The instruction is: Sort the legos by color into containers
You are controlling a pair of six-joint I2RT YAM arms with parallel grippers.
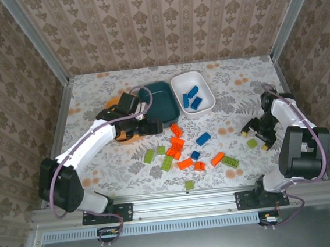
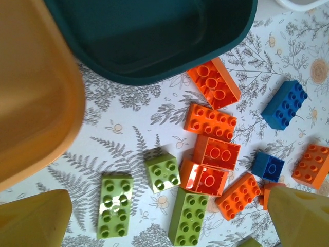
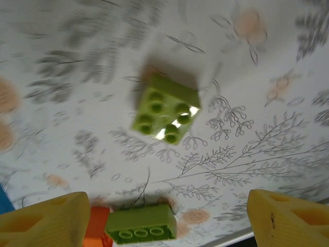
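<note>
Right wrist view: a lime green brick point(image 3: 165, 110) is seen lying free on the surface point(image 3: 267, 77), with the right hand point(image 3: 165, 201) spread above it and nothing pinched. Picking up this brick is judged to be the step in hand. The hand would need to be lowered astride the brick and pressed shut on its sides, which lie skewed to the fingers. The teal dish point(image 2: 154, 41), seen empty, is judged the destination, since blue bricks point(image 1: 194, 95) lie in the white dish point(image 1: 178, 81). The left hand point(image 2: 167, 216) is also spread and empty over loose orange bricks point(image 2: 212, 122). Its arm is laid across the orange dish point(image 2: 31, 103), so crowding may be met there.
</note>
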